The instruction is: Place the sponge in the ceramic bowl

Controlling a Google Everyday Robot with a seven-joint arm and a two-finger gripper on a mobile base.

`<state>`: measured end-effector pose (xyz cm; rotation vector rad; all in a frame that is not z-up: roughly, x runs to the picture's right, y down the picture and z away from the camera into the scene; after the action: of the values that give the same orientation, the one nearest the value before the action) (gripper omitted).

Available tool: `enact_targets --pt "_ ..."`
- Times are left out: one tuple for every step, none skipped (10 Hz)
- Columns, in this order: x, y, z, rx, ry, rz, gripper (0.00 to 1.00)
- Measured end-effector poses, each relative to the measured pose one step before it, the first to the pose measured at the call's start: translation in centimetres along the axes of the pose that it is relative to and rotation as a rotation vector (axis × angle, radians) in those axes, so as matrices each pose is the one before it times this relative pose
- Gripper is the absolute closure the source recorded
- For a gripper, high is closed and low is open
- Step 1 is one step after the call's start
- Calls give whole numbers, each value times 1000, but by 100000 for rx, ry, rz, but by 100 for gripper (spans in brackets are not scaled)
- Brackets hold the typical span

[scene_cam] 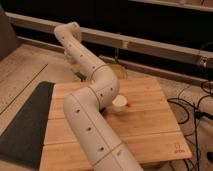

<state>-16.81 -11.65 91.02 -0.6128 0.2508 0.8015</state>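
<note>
- Camera view looks down on a pale wooden tabletop [150, 125], the largest thing in sight, with a dark mat [25, 125] lying beside it on the left.
- A thick white robot arm [90, 125] enters from the bottom edge and runs across the left half of the tabletop. It bends at an elbow, reaches up toward the far left, and folds downward beyond the far left corner.
- The tool [79, 74] hangs at the arm's end, low beside that far left corner. It shows only as a dark bit half hidden behind the arm. Its fingers are together, and it cannot be told whether anything is pinched between them.
- A small white cup [119, 104] stands upright near the middle of the tabletop, just right of the elbow. It is not the bowl that the task names.
- A small yellowish patch [118, 71] sits at the far edge of the tabletop, behind the elbow and well apart from the tool. It may be the sponge, but it is too blurred to be sure.
- The ceramic bowl cannot be made out anywhere; the arm covers much of the left half and could be hiding it.
- Judged from this, no sponge is seen resting in a bowl, so the task cannot be called done. The scene fits a sponge lying on the wood or one gripped out of sight in the tool.
</note>
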Motion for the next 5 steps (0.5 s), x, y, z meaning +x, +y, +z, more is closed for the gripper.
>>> enact_targets --pt "144 295 226 -854 832 -1373 100" --pt "73 661 209 -1155 1247 -2287 100" --pt "23 1176 120 -1560 2046 -3296 100" --pt "7 70 -11 -214 57 -422 100" --pt "102 -176 12 297 139 210 100"
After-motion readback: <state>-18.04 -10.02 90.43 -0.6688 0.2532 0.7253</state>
